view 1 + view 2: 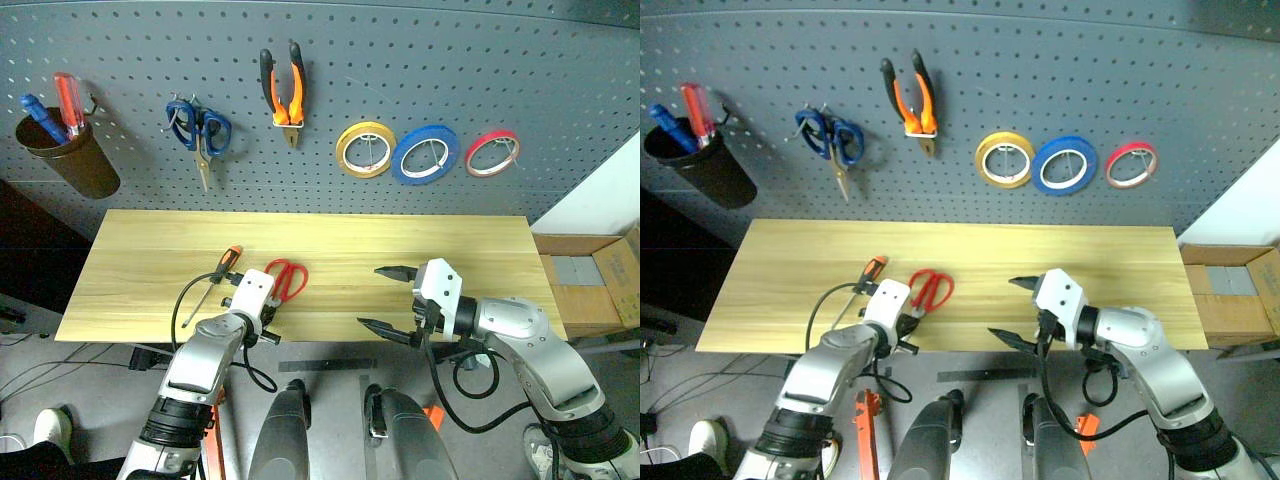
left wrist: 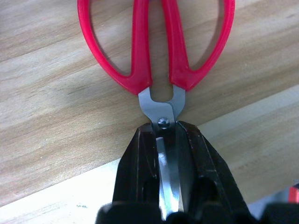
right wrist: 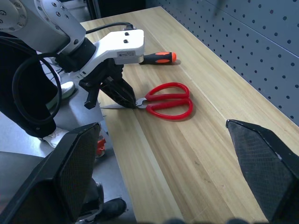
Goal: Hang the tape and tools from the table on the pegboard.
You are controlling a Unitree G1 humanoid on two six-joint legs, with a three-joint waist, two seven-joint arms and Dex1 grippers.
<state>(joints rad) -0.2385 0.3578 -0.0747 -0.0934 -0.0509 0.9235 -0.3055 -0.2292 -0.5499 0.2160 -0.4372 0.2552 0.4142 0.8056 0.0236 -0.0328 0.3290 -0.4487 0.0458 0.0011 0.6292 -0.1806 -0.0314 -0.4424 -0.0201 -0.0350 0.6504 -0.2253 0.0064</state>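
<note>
Left pincer (image 2: 168,154) clamps red-handled scissors (image 2: 156,42) at table (image 1: 420,250) edge.

Scissors (image 2: 156,56) blades mostly hidden btwn left gripper (image 2: 164,140) fingers; handle loops cut off at frame edge in left wrist view. Screwdriver (image 1: 222,272) tip too thin to make out. Cup (image 1: 70,152) hides lower ends of tools inside.
</note>
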